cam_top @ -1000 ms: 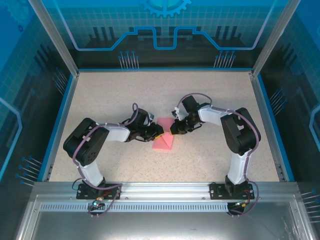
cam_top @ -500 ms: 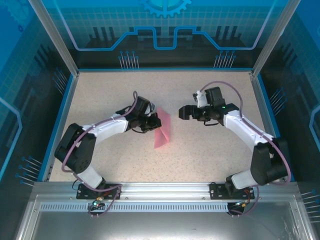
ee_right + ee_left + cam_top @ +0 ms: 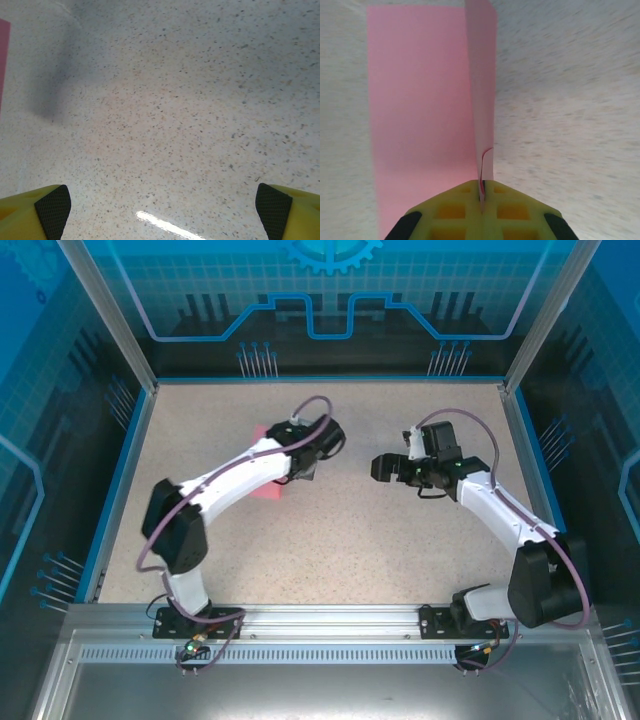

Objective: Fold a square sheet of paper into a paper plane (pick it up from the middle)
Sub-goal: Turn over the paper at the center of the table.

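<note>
Top cam looks steeply down from above the near edge; both wrist cams sit close, staring down at the same speckled surface (image 3: 380,550).

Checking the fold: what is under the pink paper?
Speckled table shows around the paper, which the shut left jaws pinch by its upright flap. Anything beneath its flat part is covered.

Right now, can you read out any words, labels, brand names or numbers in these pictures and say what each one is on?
No text can be read anywhere.
The pink paper is plain, with no print.
The speckled table bears no marks.
The blue back wall has line drawings and part of a gear shape, but no letters or numbers.
The left arm and right arm show no label legible at this size.
</note>
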Controlling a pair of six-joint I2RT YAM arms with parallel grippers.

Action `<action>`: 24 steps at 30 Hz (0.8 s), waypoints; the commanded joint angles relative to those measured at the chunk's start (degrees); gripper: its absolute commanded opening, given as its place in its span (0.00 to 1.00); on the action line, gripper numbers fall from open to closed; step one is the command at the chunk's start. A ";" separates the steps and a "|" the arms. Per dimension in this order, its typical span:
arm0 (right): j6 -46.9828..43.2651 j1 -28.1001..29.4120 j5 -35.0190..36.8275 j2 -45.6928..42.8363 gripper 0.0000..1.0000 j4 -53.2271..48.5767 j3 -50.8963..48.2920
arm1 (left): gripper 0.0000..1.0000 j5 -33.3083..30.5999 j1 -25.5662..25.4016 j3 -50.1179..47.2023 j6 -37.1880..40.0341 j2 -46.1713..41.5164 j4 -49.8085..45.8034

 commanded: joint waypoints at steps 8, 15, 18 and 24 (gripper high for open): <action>1.22 -2.92 3.46 -3.27 0.99 -3.04 -1.20 | 0.02 -18.32 -5.80 8.08 -6.58 19.68 -12.04; 2.01 -3.69 3.53 -3.01 0.99 -3.70 -1.24 | 0.03 -10.98 -9.44 9.22 -5.57 24.66 -5.65; 2.01 -3.91 3.77 -3.00 0.99 -4.19 -1.11 | 0.03 -8.13 -9.72 8.82 -5.38 24.97 -3.51; 2.32 -4.32 3.81 -2.92 0.99 -4.76 -0.67 | 0.08 -0.21 -9.81 7.10 -3.59 24.39 2.91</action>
